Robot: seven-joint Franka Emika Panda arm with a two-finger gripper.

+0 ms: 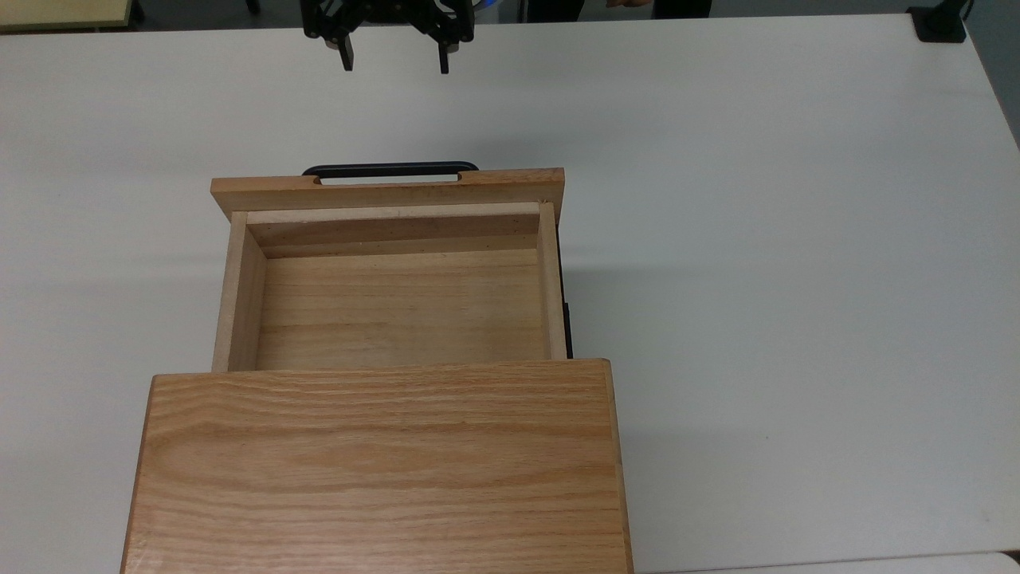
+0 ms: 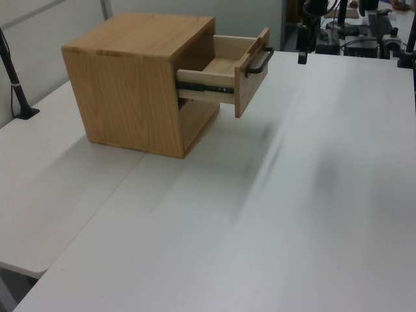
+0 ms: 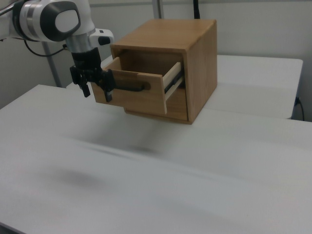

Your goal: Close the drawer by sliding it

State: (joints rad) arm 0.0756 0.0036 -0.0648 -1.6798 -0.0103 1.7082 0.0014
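The light wooden drawer (image 1: 398, 295) stands pulled well out of the oak cabinet (image 1: 382, 466), empty inside. Its flat front panel (image 1: 388, 187) carries a thin black bar handle (image 1: 390, 169). In the left view the drawer (image 2: 224, 68) juts toward the right, and in the right view the drawer (image 3: 139, 87) juts toward the left. My gripper (image 1: 394, 64) hangs open near the top view's upper edge, well clear of the handle, with nothing between its fingers. In the right view the gripper (image 3: 97, 92) hovers in front of the drawer's front panel. In the left view one finger (image 2: 301, 53) shows just right of the handle (image 2: 260, 62).
The cabinet sits on a wide white table (image 1: 797, 279) with open surface all around it. A black stand base (image 1: 939, 24) is at the top view's upper right corner. Another black stand (image 2: 16, 88) rises at the left view's left edge.
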